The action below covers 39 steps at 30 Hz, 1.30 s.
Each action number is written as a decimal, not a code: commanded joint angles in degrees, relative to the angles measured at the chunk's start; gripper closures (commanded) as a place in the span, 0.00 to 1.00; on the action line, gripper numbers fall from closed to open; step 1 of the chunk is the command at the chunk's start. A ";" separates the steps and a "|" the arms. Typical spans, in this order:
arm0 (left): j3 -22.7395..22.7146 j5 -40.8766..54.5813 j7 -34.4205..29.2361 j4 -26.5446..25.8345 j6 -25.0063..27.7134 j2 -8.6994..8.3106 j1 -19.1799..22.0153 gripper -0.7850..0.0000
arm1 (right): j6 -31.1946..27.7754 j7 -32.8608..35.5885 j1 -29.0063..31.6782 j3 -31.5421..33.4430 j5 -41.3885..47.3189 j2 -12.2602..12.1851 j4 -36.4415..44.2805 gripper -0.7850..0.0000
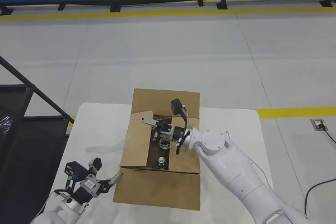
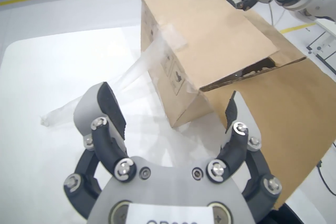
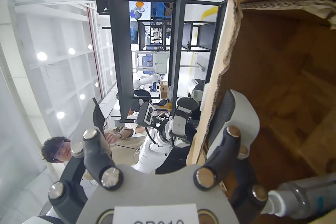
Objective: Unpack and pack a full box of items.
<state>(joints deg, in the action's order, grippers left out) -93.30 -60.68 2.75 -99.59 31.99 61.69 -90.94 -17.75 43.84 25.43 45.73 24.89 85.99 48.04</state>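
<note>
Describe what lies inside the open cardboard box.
Inside the cardboard box, a clear bottle with a white cap shows against the brown interior. The flaps and deep shadow hide any other contents.

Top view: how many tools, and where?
2. The left tool is open over the table, by the near-left corner of the box; the right tool straddles the edge of a flap at its opening.
</note>
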 commanded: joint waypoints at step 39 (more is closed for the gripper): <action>-0.23 7.04 -8.31 -2.71 -8.58 0.37 3.97 0.00 | -10.27 7.89 7.23 9.56 -4.99 -1.36 13.38 0.00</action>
<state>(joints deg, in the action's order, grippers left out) -93.02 -53.68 -5.76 -102.29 23.47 62.08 -86.51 -27.98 51.47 31.53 53.81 20.57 85.19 59.85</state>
